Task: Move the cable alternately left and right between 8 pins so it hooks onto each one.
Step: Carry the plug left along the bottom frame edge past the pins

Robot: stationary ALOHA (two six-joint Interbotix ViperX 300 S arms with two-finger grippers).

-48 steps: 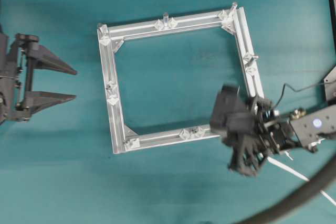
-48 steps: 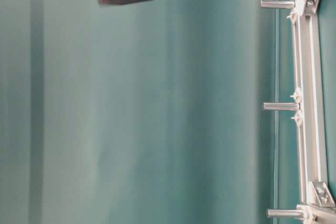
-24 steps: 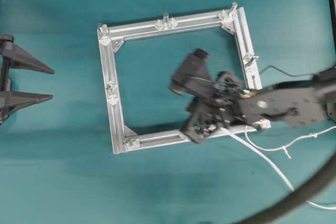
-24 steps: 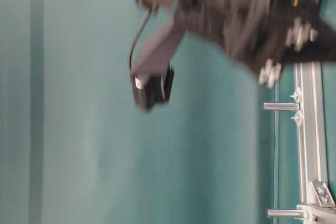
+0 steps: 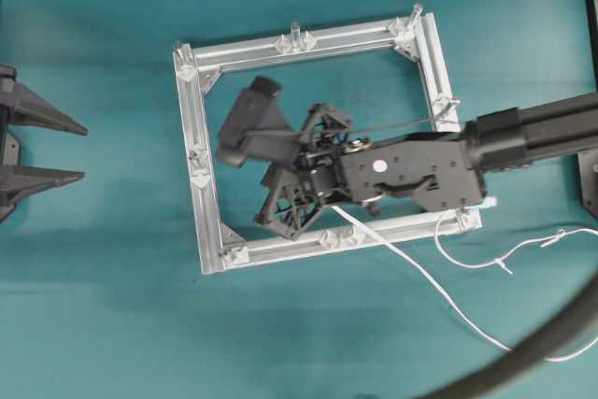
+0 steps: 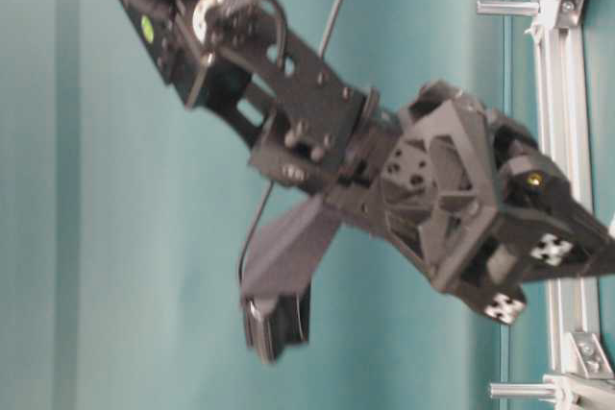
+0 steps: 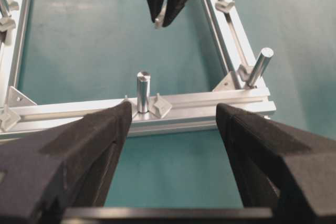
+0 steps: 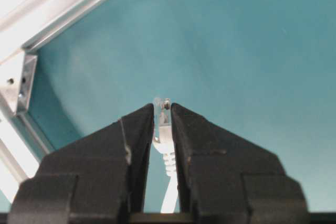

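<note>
The right claw [image 8: 161, 116] is clamped on the plug end of the white cable [image 5: 425, 273]; in the right wrist view the small clear plug [image 8: 163, 109] is pinched between the two black fingers [image 8: 137, 129], its tip poking just past them above the teal worktop [image 5: 308, 343]. From overhead, this claw [image 5: 271, 207] sits inside the square aluminium frame [image 5: 207, 193], reaching in from the right across the frame's right rail, with its fingertips near the lower left corner. The cable trails out from under the arm, crosses the bottom rail, and runs in loose curves over the worktop to the lower right, just beside a thick dark hose [image 5: 523, 352].

The left claw [image 5: 37, 147] waits at the left edge of the overhead view, well apart from the frame, its fingers spread wide with nothing between them. Its wrist camera looks between those fingers [image 7: 79, 150] at an upright pin [image 7: 143, 90] on the near rail and a second, tilted-looking pin [image 7: 259, 65] at the corner.

Whether the cable is hooked on any pin yet is hard to judge, since the right arm hides much of the frame's interior.
</note>
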